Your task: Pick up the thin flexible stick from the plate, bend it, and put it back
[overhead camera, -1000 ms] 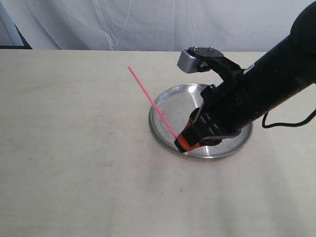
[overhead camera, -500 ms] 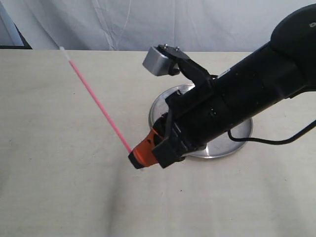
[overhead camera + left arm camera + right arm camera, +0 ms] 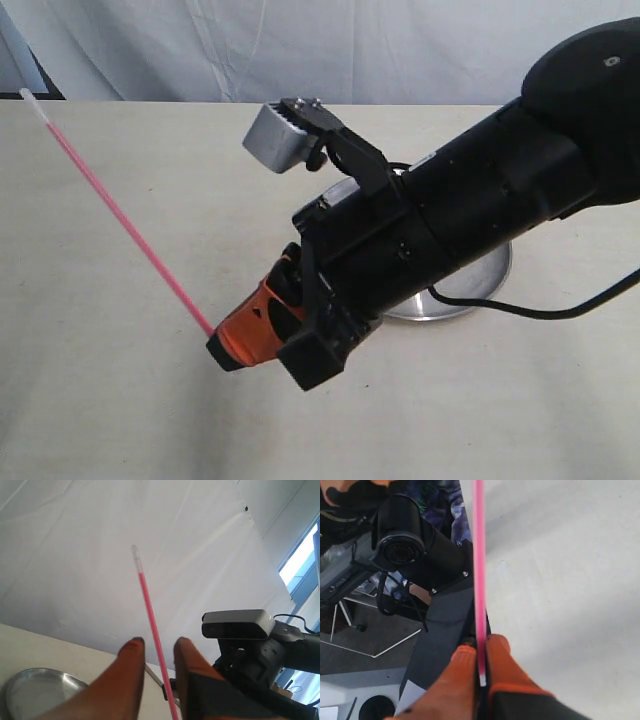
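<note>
The right pincer [image 3: 220, 345] has lifted off the plate [image 3: 490, 278], where it stood at the near rim a second ago. It has swung out over the tabletop [image 3: 100, 420] toward the left. It is pressed together on the lower end of the stick [image 3: 120, 213]. The right wrist view shows the orange fingers [image 3: 462, 670] nipping it just above that end. The stick now hangs in the air, well clear of the plate, slanting up and away to the left with its whitish tip high. It is straight, so pickup looks done and bending not begun.

The left pincer [image 3: 158, 642] is spread, and in its own view the stick runs up through the gap. That arm is outside the exterior view, so I cannot tell whether the stick truly sits between those fingers or only lines up beyond them. Likely it is set to take the free end.

Around are a white backdrop [image 3: 300, 50], the right arm's grey camera [image 3: 283, 135] and a black cable [image 3: 560, 308] by the plate. The arm hides most of the plate.
</note>
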{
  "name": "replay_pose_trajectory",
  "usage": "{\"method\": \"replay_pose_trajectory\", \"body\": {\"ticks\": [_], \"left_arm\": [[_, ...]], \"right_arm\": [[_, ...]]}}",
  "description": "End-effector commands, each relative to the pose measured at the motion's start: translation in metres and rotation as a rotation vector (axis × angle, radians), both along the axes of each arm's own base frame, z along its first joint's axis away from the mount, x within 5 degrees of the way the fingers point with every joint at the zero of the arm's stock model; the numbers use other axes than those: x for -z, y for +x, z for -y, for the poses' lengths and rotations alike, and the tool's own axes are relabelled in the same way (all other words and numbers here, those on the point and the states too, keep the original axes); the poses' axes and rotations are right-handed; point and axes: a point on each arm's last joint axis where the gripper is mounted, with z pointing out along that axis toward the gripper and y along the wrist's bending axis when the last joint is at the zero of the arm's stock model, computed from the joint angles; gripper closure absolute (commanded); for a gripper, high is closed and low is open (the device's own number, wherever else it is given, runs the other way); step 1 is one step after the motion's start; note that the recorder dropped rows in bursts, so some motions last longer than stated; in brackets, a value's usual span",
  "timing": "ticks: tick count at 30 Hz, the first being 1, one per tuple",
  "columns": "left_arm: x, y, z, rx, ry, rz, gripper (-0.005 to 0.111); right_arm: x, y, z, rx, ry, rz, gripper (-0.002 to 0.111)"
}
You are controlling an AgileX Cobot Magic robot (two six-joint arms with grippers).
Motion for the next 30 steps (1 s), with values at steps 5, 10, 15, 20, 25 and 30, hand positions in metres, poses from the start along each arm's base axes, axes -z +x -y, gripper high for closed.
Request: {"method": "replay_pose_trajectory", "body": {"ticks": [5, 10, 15, 20, 25, 30], "left_arm": [[-0.001, -0.001, 0.0, 0.023, -0.043, -0.012, 0.056], [-0.002, -0.001, -0.001, 0.016, -0.056, -0.014, 0.056], [-0.001, 0.0, 0.0, 0.014, -0.038, -0.015, 0.056], [0.003, -0.002, 0.003, 0.031, 0.027, -0.008, 0.084], [0.008, -0.002, 0.005, 0.04, 0.12, -0.005, 0.106], [0.008, -0.002, 0.006, 0.039, 0.125, -0.005, 0.106]], "right_arm": [[-0.004, -0.006, -0.006, -0.015, 0.029, 0.004, 0.109], [-0.002, -0.026, -0.027, -0.079, 0.023, 0.039, 0.109], [0.013, -0.04, -0.047, -0.157, -0.007, 0.01, 0.109], [0.004, -0.043, -0.057, -0.203, 0.025, 0.017, 0.109], [-0.003, -0.045, -0.058, -0.234, 0.05, 0.003, 0.109], [-0.006, -0.046, -0.059, -0.244, 0.063, -0.007, 0.109]]}}
